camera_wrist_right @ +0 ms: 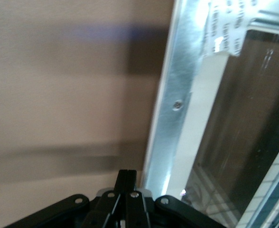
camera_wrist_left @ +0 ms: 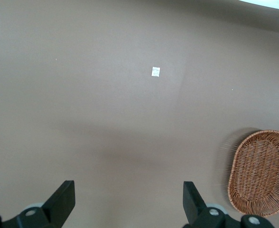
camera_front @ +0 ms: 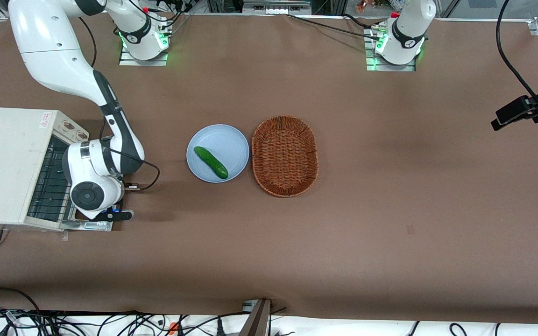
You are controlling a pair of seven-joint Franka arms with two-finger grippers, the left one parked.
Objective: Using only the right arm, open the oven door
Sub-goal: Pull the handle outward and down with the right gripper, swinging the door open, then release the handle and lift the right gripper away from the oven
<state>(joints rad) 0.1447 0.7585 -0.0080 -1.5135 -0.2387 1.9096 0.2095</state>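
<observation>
The cream-white toaster oven (camera_front: 10, 163) stands at the working arm's end of the table. Its oven door (camera_front: 89, 226) is swung down and out from the oven front, and the wire rack (camera_front: 49, 184) shows inside. The right arm (camera_front: 59, 65) reaches down over the door, its wrist covering most of it and the bar handle. My gripper (camera_front: 118, 215) is low at the door's outer edge, near the middle of that edge. In the right wrist view the gripper (camera_wrist_right: 127, 176) is shut with nothing between its fingers, right beside the door's silver frame (camera_wrist_right: 173, 104) and dark glass (camera_wrist_right: 246, 137).
A light-blue plate (camera_front: 234, 140) with a green cucumber (camera_front: 210, 162) on it sits mid-table, beside a brown wicker basket (camera_front: 285, 155). The basket also shows in the left wrist view (camera_wrist_left: 262, 173). The oven's two knobs (camera_front: 75, 129) are at its end farther from the front camera.
</observation>
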